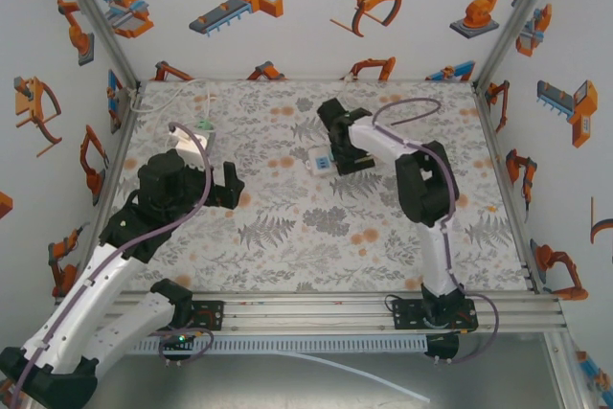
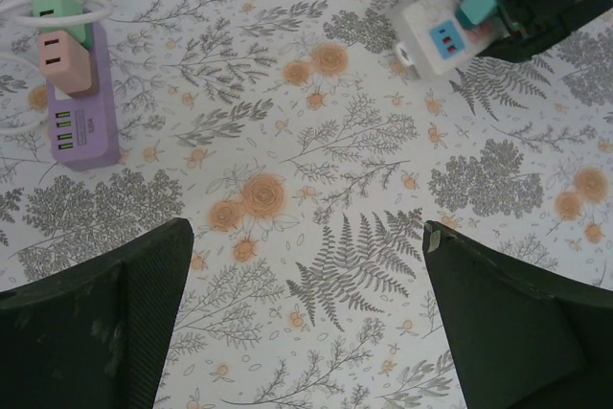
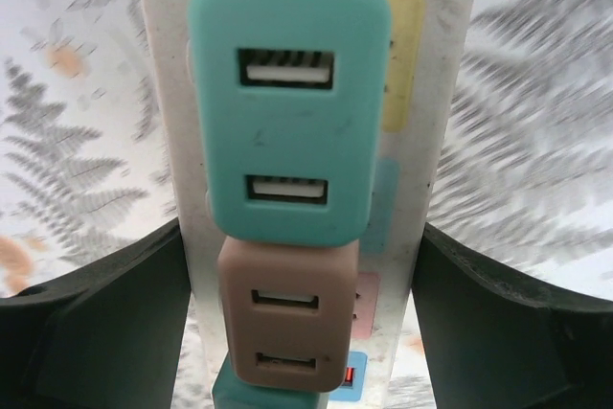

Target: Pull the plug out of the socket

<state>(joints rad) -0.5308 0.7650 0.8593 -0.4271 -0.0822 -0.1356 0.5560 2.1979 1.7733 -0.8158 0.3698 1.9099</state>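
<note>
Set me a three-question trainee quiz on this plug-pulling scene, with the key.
1. Multiple choice: what is plugged into the purple power strip?
A. a pink charger and a green charger
B. two black chargers
C. nothing

2. True or false: the left gripper is open, with only bare tablecloth between its fingers.

3. Fill in: the right gripper holds the white power strip, whose teal charger shows ____ USB ports.

Key: 1 A; 2 true; 3 two.
</note>
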